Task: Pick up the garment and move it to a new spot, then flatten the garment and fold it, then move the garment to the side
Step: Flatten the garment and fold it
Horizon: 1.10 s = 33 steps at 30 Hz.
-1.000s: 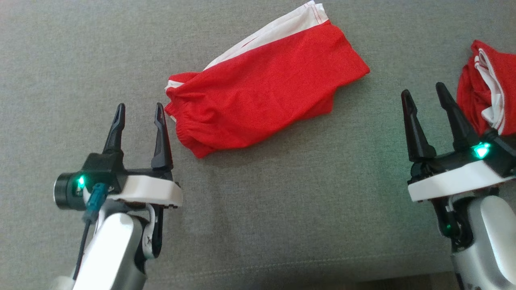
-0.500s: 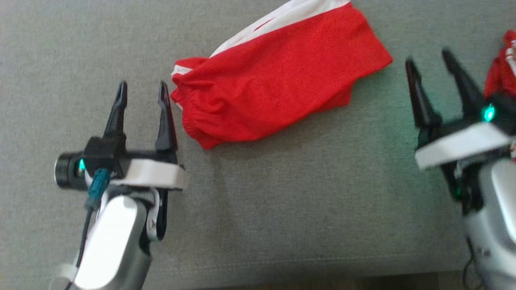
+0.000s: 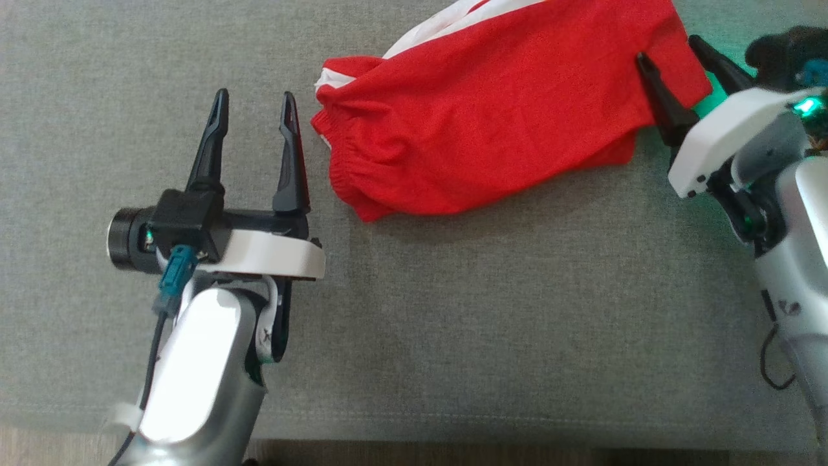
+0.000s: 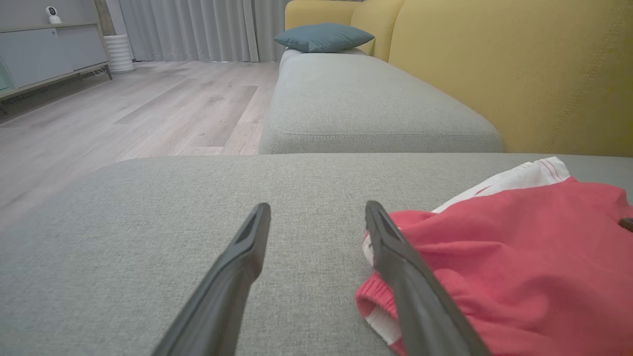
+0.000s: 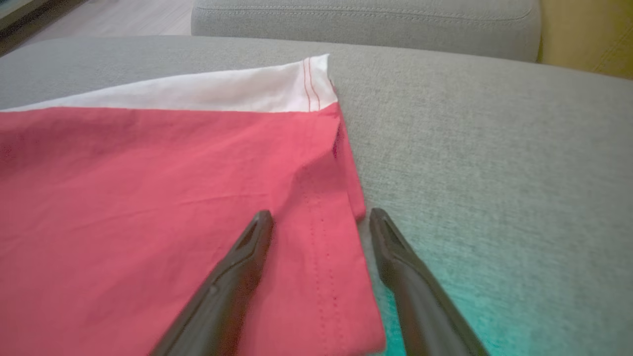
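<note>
L hand (image 3: 255,96) wide, empty, by garment (image 3: 491,110) elastic end; R hand (image 3: 666,48) wide, astride hem; long axis L-R.

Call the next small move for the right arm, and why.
Probably lower the right pincer and close it on the hem of the garment. Its jaws are open and straddle that edge, with one finger over red cloth and the other over the grey cushion. The left pincer is open beside the elastic end, holding nothing.
</note>
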{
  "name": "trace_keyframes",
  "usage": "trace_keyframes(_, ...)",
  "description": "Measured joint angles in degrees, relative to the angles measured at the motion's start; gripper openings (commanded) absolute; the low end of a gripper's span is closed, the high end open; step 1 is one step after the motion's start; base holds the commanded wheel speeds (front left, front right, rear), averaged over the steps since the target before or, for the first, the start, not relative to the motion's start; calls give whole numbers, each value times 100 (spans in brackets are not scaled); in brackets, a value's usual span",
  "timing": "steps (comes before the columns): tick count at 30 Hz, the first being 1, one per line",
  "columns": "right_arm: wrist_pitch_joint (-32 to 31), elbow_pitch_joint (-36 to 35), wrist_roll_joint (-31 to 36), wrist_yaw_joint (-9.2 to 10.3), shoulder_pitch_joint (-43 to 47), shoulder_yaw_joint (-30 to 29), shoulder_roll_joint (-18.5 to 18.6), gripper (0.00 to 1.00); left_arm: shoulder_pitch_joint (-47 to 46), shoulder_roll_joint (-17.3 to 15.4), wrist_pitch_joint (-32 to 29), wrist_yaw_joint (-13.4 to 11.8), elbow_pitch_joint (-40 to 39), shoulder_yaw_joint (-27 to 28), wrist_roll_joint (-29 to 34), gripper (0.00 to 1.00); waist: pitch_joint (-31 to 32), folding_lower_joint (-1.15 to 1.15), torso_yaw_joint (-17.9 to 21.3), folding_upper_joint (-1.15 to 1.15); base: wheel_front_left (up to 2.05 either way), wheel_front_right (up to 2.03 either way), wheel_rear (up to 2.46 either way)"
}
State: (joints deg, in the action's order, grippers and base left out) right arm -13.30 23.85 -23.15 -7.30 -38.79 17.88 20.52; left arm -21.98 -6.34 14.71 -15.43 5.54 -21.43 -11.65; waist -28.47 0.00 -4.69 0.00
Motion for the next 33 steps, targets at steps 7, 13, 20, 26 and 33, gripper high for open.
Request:
trace_keyframes(7,-699,219,-469,0,-308,155,-21,72,-5,110,0,90,22,88,94,100,7,0,3,0,0,0,0)
trace_keyframes(13,-625,221,-781,0,-278,285,-107,0,-60,134,0,159,45,181,151,100,63,0,54,0,0,0,0)
trace_keyframes(20,86,-52,-1014,0,528,118,-220,0,18,151,0,234,160,268,209,100,321,0,156,0,0,0,0)
trace_keyframes(26,400,-335,-1031,0,1484,-237,-404,0,394,142,0,242,224,372,208,100,618,0,306,0,0,0,0)
trace_keyframes(33,532,-350,-1010,0,2108,-725,-567,0,626,136,0,289,318,385,208,100,957,0,426,0,0,0,0)
